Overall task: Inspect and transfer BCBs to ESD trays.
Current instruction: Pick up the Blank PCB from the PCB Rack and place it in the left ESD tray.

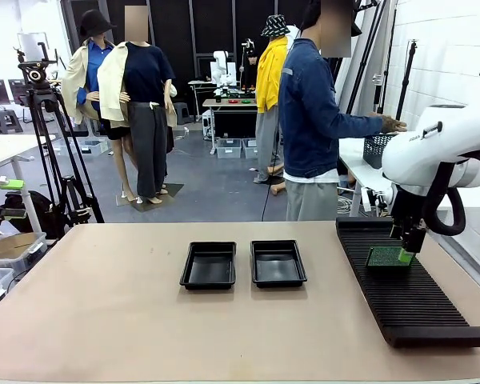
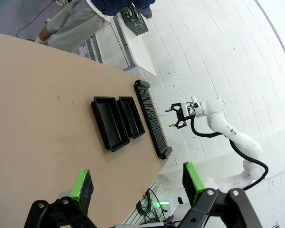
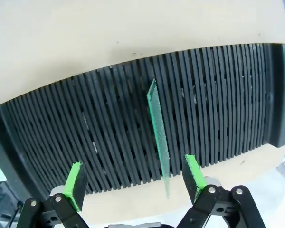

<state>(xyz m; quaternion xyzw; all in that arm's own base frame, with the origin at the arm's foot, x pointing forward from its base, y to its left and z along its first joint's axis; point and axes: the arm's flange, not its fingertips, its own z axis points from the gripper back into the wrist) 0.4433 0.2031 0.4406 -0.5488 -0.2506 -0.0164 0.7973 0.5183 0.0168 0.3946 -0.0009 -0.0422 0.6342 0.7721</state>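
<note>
Right gripper is wide open and holds nothing. Its two green pads stand one on each side of a board, and a gap shows between each pad and the board. In the right wrist view the board is nearer to the pad on the picture's right.

The board is thin and green. It stands on its edge in one slot of the rack, which is black and ribbed. In the front view the right gripper points down and hangs just above the right end of the board, in the far half of the rack. The rack lies along the right side of the table, running from near the far edge toward the robot.

Two black trays lie side by side in the middle of the table, well apart from the rack. They are the left tray and the right tray, with a narrow gap between them.

Left gripper is also wide open, with nothing between its pads. It is high above the table and looks across it toward the trays, the rack and the right arm.

At the far side a person in a blue jacket stands turned to the right. One hand is at a dark basket on a white side table.
</note>
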